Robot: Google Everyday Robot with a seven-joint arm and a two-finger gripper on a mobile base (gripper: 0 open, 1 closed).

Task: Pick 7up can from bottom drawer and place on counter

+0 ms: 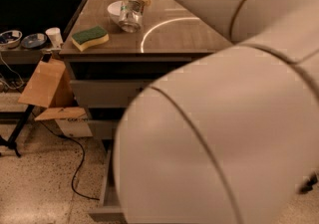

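Observation:
My gripper (pixel 132 0) is at the top of the camera view, over the back left of the counter (pixel 174 31), and is shut on the 7up can (pixel 130 15). The silvery can hangs tilted below the gripper, at or just above the counter top, right beside the white bowl (pixel 113 9). My large white arm fills the right and lower part of the view and hides most of the drawers. Only the left edge of the open bottom drawer (pixel 105 199) shows at the bottom.
A green and yellow sponge (pixel 89 37) lies on the counter's front left. A dark side table (pixel 30 54) on the left holds small bowls and a white cup (pixel 53 36). A cardboard box (pixel 47 86) and a black cable (pixel 75 168) are on the floor at left.

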